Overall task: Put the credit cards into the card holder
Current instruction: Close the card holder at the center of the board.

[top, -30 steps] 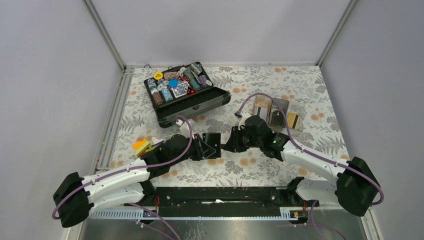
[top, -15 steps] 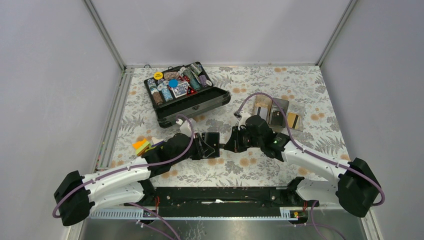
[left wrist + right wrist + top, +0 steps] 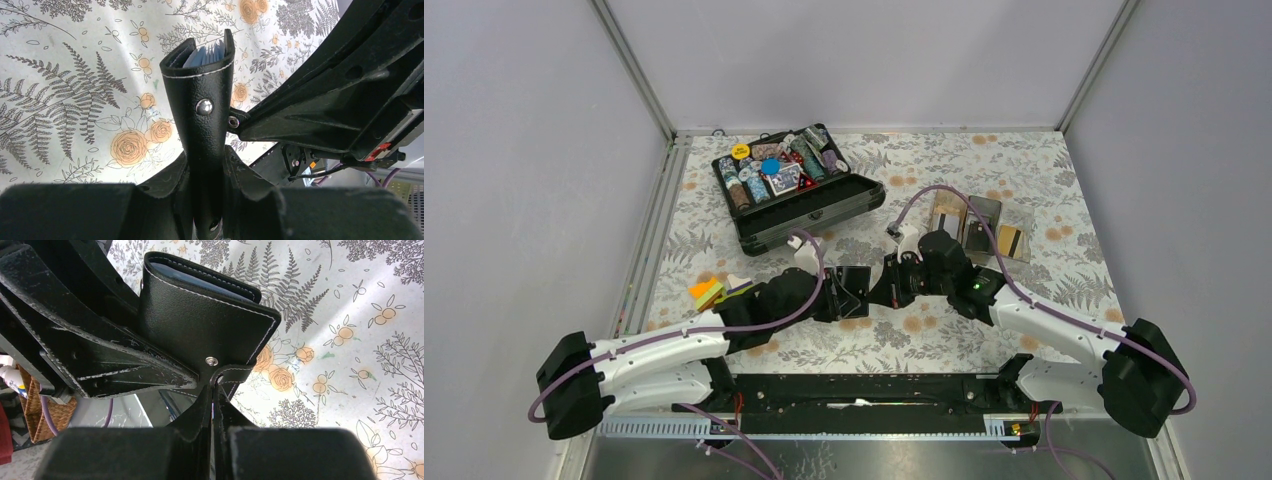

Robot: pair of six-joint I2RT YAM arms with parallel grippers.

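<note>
The card holder (image 3: 854, 288) is a black folded wallet with a snap, held above the table between both grippers. My left gripper (image 3: 832, 296) is shut on its spine; in the left wrist view (image 3: 206, 160) the wallet (image 3: 204, 95) stands upright with its blue-grey pockets at the top. My right gripper (image 3: 886, 288) is shut on the wallet's snap strap (image 3: 227, 374), seen in the right wrist view (image 3: 214, 396) under the wallet (image 3: 200, 310). A tan credit card with a dark stripe (image 3: 1011, 241) lies at the right, and coloured cards (image 3: 708, 292) lie at the left.
An open black chip case (image 3: 796, 185) full of chips stands at the back left. A clear acrylic tray (image 3: 967, 222) sits behind my right arm. The table's metal front rail (image 3: 854, 395) runs below both arms.
My left gripper has held the wallet nearly still. My right gripper has come in to meet it at the strap.
</note>
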